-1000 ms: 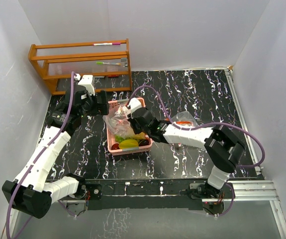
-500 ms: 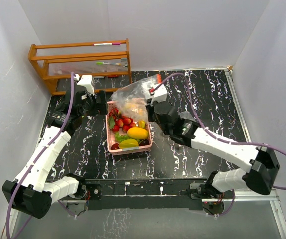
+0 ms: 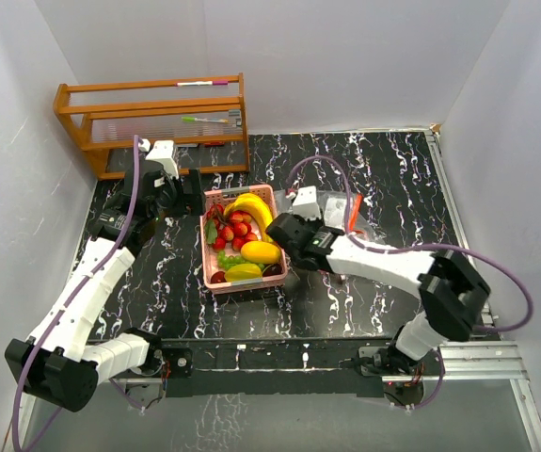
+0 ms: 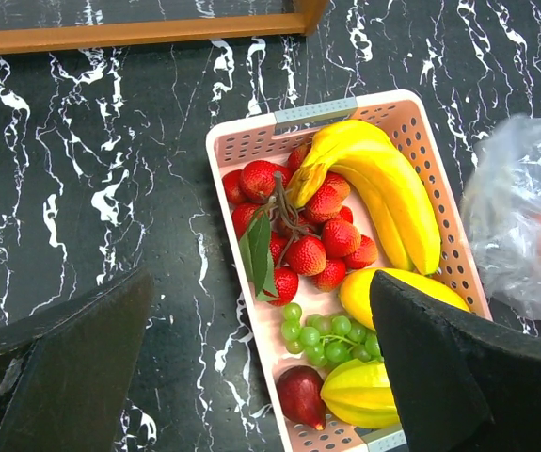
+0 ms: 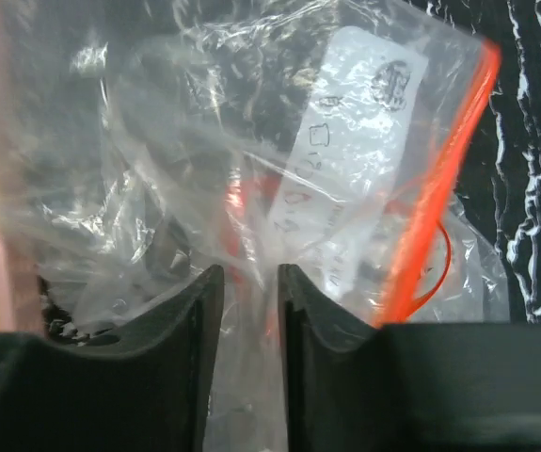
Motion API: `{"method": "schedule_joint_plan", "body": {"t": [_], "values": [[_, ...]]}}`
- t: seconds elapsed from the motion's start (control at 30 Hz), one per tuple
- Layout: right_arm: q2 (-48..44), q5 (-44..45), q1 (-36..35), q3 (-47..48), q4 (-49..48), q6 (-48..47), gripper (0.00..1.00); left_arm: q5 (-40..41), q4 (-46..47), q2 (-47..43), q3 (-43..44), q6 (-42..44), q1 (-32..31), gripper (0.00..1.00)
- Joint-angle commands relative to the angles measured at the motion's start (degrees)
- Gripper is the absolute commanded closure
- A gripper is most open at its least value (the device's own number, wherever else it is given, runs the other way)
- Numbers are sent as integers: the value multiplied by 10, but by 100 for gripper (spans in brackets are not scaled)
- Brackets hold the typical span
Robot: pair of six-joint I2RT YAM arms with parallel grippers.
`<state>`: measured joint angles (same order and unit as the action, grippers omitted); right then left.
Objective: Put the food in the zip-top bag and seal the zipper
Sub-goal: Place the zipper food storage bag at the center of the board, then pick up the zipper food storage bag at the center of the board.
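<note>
Bag [image 5: 364,113] dropped beside basket [image 4: 221,151]; right claw [image 5: 251,282] has let go of it, contents unclear

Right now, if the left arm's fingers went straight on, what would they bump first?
Probably the bunch of small green grapes or the red strawberries in the pink plastic basket; the open left fingers point down there. Depth is unclear.

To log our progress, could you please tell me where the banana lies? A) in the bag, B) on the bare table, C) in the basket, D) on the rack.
C: the banana lies inside the basket with the other fruit, and the bag is beside the basket.
</note>
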<state>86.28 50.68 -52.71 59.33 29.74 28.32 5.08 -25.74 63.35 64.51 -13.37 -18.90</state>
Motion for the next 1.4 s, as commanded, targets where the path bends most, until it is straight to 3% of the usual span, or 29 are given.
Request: {"method": "schedule_joint_plan", "body": {"t": [0.0, 0.07, 0.13, 0.47, 0.73, 1.03, 1.13, 1.37], "values": [[44, 12, 0, 50, 99, 107, 40, -13, 0, -11, 11, -1, -2, 3], [40, -3, -3, 48, 98, 111, 24, -15, -1, -9, 9, 1, -2, 3], [8, -18, -4, 40, 83, 101, 17, -15, -1, -7, 9, 2, -2, 3], [-132, -63, 23, -8, 27, 61, 18, -31, 12, 5, 11, 3, -2, 3], [-236, -166, 185, -104, -32, 59, 25, -49, 13, 9, 10, -1, -2, 3], [-291, -177, 268, -135, -52, -11, 23, -63, 17, 12, 2, -4, -2, 3], [-295, -218, 308, -153, -76, -43, 16, -64, 19, 12, -2, -5, -2, 3], [-322, -390, 412, -205, -139, -64, 14, -78, 21, 17, -10, -1, -2, 3]]}}
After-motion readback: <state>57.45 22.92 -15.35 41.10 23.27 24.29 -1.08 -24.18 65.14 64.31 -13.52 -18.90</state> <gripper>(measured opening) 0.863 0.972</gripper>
